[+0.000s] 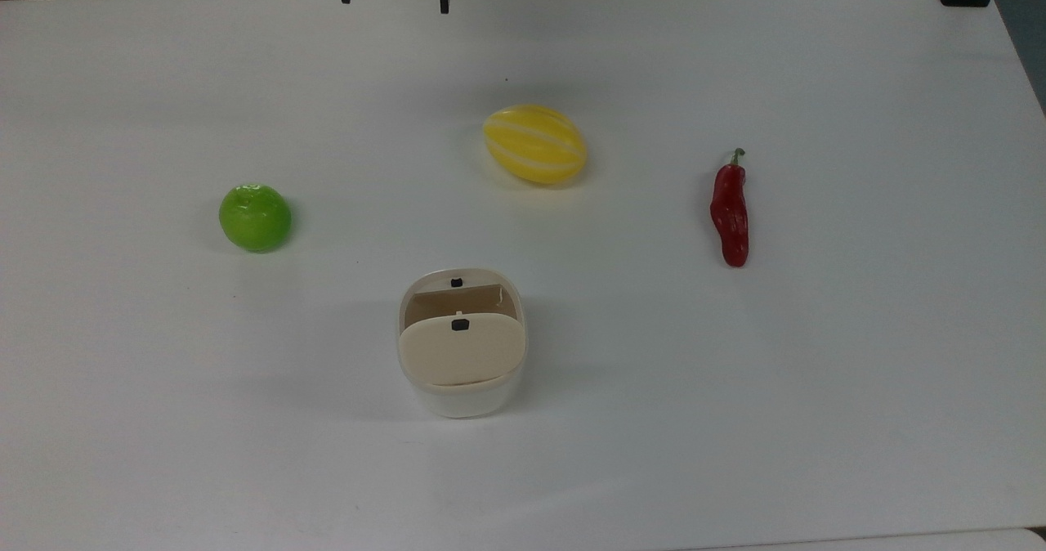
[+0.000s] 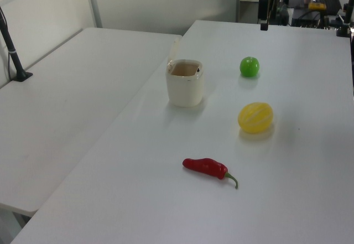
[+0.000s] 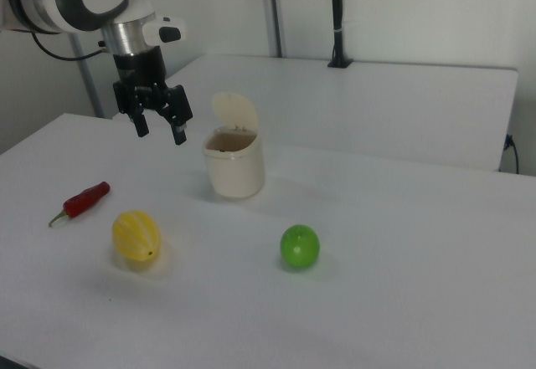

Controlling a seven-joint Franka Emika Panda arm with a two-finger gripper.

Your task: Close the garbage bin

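I see the garbage bin (image 1: 462,347) standing on the white table (image 1: 858,355), toward the table's bottom edge in the top view and a little left of centre along that edge. Its beige lid (image 3: 236,110) is raised, standing up from the rim on the side away from the arm in the right view, so the bin's mouth is open. A small black tab (image 1: 459,324) sits on the lid.

My gripper (image 3: 159,126) hangs in the air above the table with its two fingers spread apart and nothing between them. In the right view it sits to the right view's left of the bin, clear of it and not touching. In the top view the fingertips (image 1: 444,1) poke in at the table's top edge.

Around the bin, well apart from it, I see a green apple (image 1: 255,217), a yellow striped melon (image 1: 535,144) and a red chili pepper (image 1: 729,214) nearer the table's right edge in the top view.
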